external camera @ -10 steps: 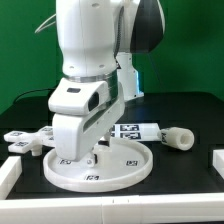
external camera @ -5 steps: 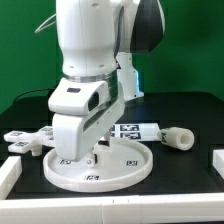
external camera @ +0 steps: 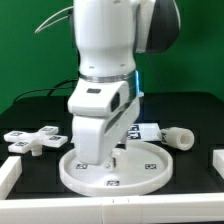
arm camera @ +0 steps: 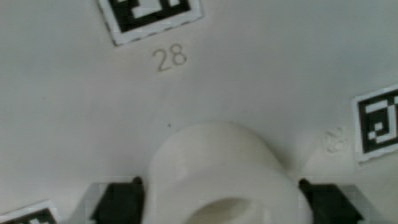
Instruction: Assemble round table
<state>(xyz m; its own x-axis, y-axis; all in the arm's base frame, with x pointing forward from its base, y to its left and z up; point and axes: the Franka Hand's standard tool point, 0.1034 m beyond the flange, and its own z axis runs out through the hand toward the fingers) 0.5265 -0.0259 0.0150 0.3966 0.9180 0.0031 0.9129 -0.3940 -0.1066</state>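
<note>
The large round disc [external camera: 150,172] lies flat on the black table, tags facing up. My gripper [external camera: 100,158] stands straight down over the disc's middle. In the wrist view the disc's tagged face [arm camera: 231,90] fills the picture, and a raised white hub [arm camera: 221,170] on it sits between my two dark fingers [arm camera: 121,200]. My gripper [arm camera: 221,200] is shut on that hub. The short thick leg [external camera: 175,136] lies on its side behind the disc, at the exterior view's right. The four-armed cross base [external camera: 35,140] lies at the exterior view's left.
White raised blocks stand at the table's front left corner [external camera: 8,172] and at its right edge [external camera: 215,160]. A green wall is behind the arm. The arm's body hides the back left part of the disc in the exterior view.
My arm and the disc have moved together toward the exterior view's right. The cross base, half hidden before, now shows fully. The leg has not moved.
</note>
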